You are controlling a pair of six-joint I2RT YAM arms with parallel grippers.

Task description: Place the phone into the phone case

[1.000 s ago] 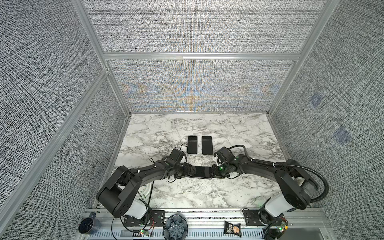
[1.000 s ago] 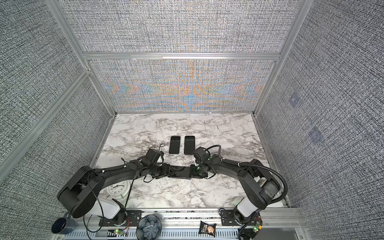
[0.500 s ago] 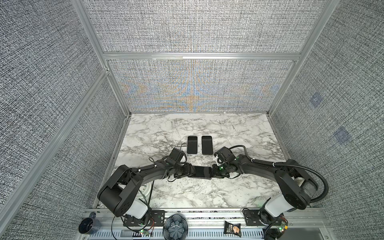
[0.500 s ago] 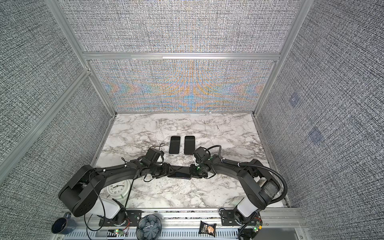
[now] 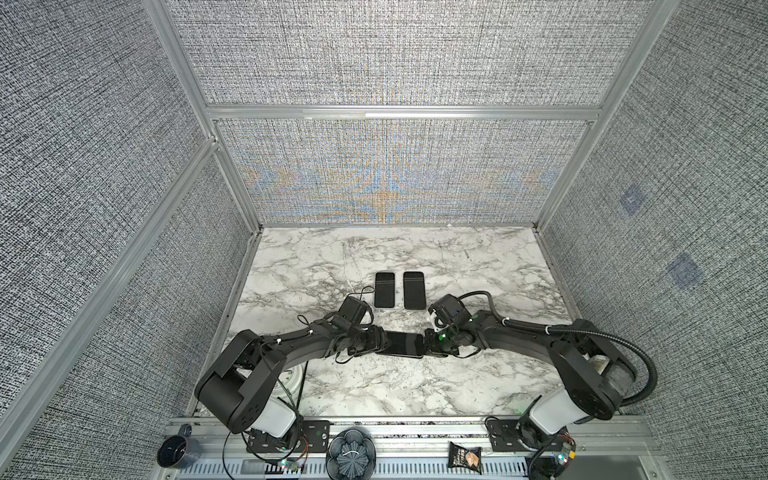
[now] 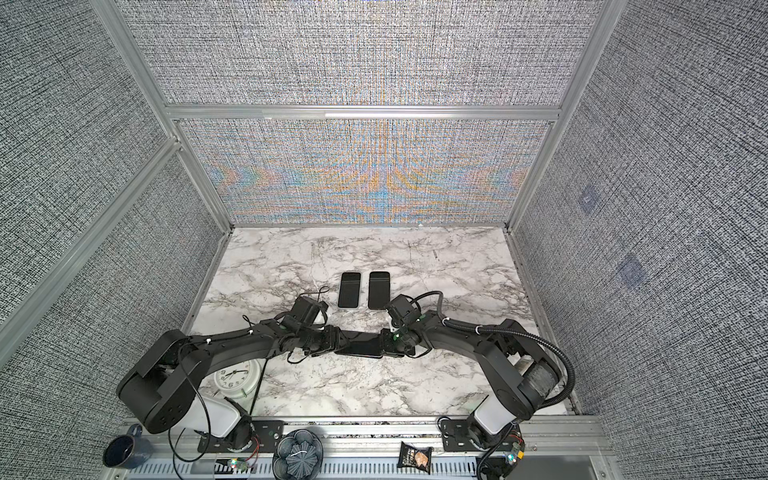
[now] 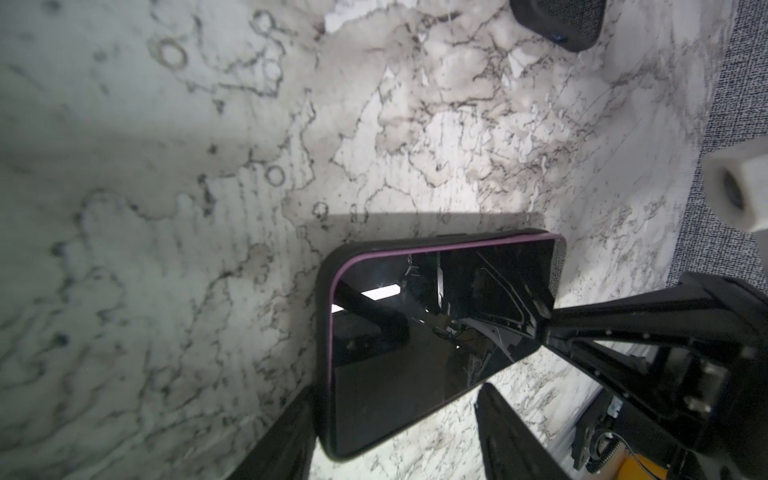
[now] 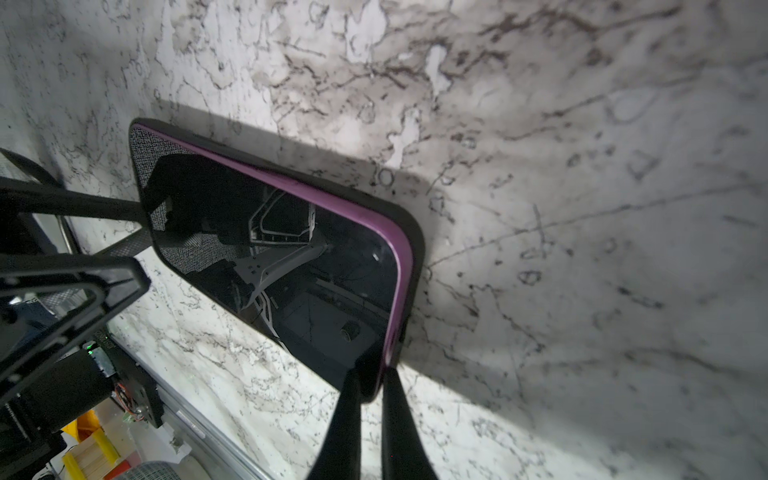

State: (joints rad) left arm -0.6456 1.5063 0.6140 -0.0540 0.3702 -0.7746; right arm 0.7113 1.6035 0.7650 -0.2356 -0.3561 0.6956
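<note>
- Right fingers have tightened on the purple-rimmed black phone, 3 o'clock end, probably to seat it.
- Left fingers clamp the black phone case at 9 o'clock, bracing.

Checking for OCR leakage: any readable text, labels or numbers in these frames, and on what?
Nothing can be quoted.
Alarm clock: dial numerals, too small to read.
Snack packet: print blurred.
Phone in phone case: dark screen, no text.
Two other phones: no text.
</note>
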